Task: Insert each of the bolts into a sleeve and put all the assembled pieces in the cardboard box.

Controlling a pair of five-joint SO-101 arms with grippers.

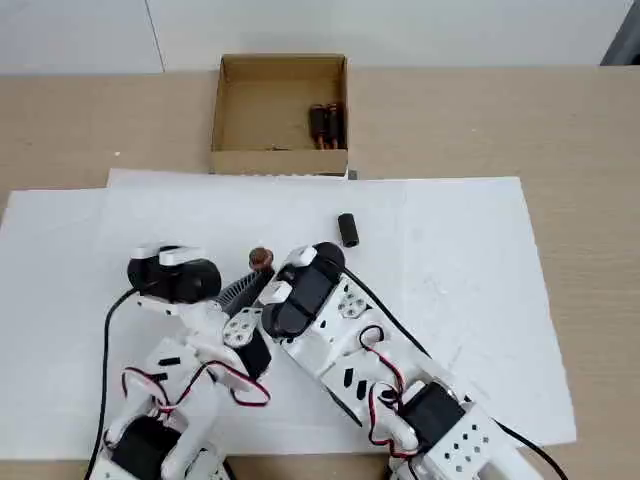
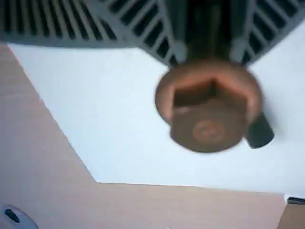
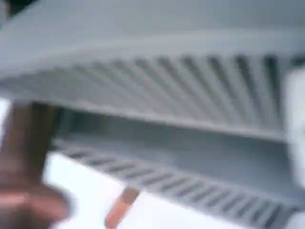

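Observation:
My left gripper [image 1: 252, 272] is shut on a brown bolt [image 1: 261, 258], holding it just above the white paper with its hex head [image 2: 208, 112] pointing outward. A single black sleeve [image 1: 347, 229] lies on the paper beyond the bolt, and it also peeks out behind the bolt head as the sleeve [image 2: 259, 134]. My right arm [image 1: 300, 288] rests close beside the left gripper, its wrist bent over the paper. In the right wrist view a ribbed grey part [image 3: 181, 119] is very near, with a blurred brown shape [image 3: 24, 162] beside it. The cardboard box [image 1: 228, 110] holds assembled pieces [image 1: 327, 125].
White paper [image 1: 470, 260] covers the middle of the wooden table [image 1: 580, 120]. The box stands at the paper's far edge. A small orange piece [image 3: 121, 207] lies on the paper in the right wrist view. Red and black cables [image 1: 240, 385] loop near both arm bases.

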